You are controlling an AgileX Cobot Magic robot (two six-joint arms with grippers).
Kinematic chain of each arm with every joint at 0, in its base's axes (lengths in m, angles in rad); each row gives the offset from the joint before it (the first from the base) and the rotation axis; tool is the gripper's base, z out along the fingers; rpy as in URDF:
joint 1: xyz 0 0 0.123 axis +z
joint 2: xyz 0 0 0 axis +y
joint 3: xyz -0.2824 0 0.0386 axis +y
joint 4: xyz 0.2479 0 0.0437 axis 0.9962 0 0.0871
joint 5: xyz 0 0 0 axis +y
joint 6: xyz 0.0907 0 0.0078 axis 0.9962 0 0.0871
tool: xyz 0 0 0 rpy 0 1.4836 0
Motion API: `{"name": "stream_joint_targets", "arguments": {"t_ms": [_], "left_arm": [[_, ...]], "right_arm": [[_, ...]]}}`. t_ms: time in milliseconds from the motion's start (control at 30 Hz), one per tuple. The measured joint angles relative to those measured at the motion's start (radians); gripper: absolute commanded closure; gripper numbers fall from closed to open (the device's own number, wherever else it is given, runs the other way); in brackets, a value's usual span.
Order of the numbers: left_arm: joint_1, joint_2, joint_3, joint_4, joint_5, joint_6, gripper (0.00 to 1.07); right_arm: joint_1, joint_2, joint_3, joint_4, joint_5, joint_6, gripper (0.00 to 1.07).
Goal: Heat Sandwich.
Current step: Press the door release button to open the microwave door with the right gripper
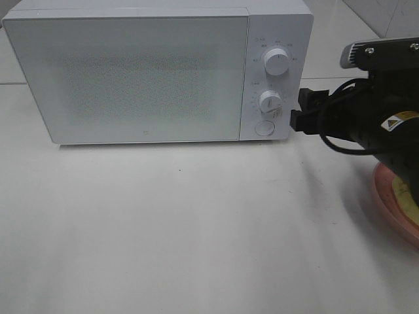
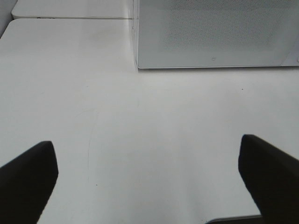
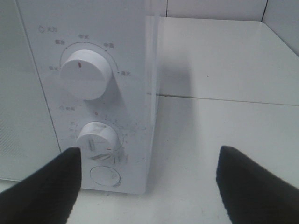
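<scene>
The white microwave stands at the back of the table with its door shut. The sandwich is out of view. My right arm hovers at the right, facing the control panel. In the right wrist view my right gripper is open and holds nothing. One of its fingers sits just below the lower knob, near the round button. My left gripper is wide open over bare table, in front of the microwave's front face.
A pink round plate lies at the table's right edge, partly under my right arm. The panel carries an upper knob, a lower knob and a button. White table stretches before the microwave.
</scene>
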Motion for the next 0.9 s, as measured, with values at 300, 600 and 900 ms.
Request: {"name": "stream_joint_targets", "arguments": {"t_ms": [300, 600, 900], "left_arm": [[0.000, 0.000, 0.000, 0.000, 0.000, 0.000, 0.03], [0.000, 0.000, 0.000, 0.000, 0.000, 0.000, 0.03], [0.000, 0.000, 0.000, 0.000, 0.000, 0.000, 0.03]], "right_arm": [[0.093, 0.118, 0.001, 0.029, -0.153, 0.064, 0.31], [0.200, 0.194, 0.000, 0.142, -0.240, 0.074, 0.31], [0.231, 0.225, 0.000, 0.174, -0.255, 0.140, 0.31]]}}
